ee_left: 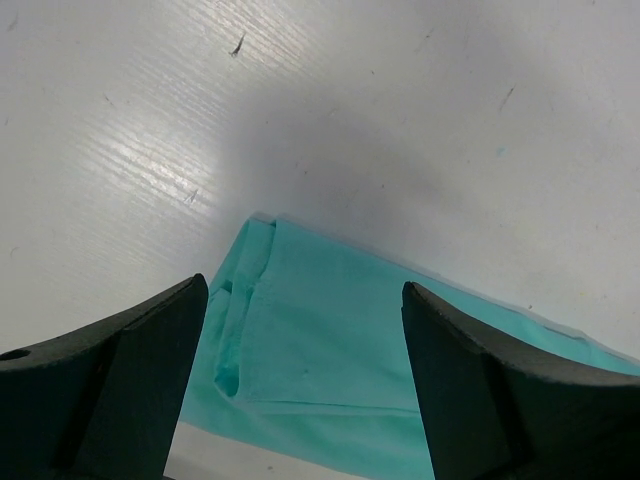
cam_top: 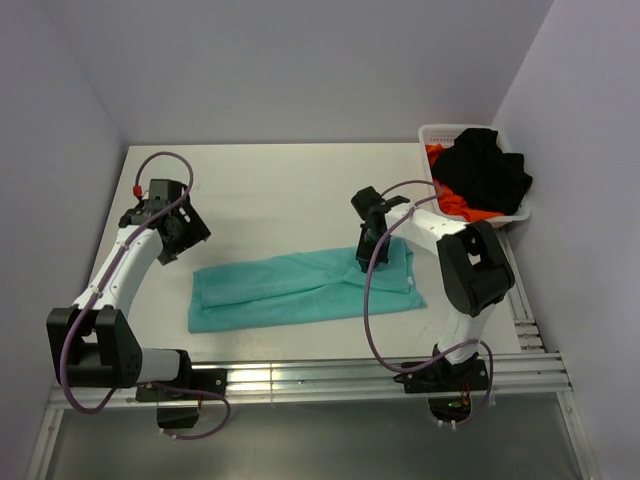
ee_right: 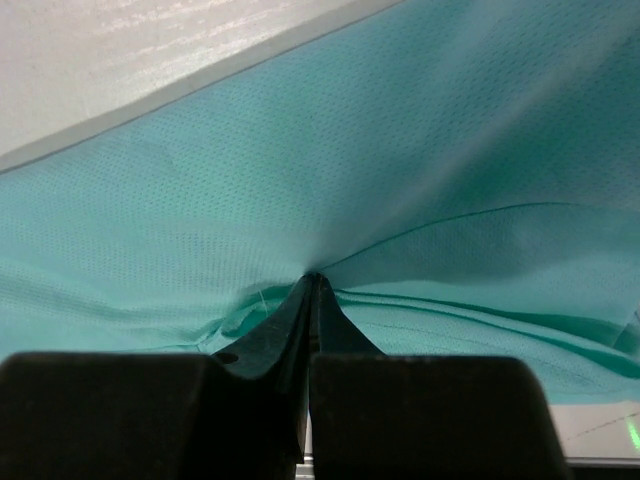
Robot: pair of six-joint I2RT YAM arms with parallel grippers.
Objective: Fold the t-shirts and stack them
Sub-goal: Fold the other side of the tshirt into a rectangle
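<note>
A teal t-shirt lies folded into a long strip across the middle of the white table. My right gripper is shut on an inner fold of the shirt near its right end; in the right wrist view its fingertips pinch a ridge of teal cloth. My left gripper is open and empty, hovering just above and left of the shirt's left end. In the left wrist view the shirt's folded left end lies between my spread fingers.
A white basket at the back right holds a black t-shirt on top of an orange one. Purple walls enclose the table on three sides. An aluminium rail runs along the near edge.
</note>
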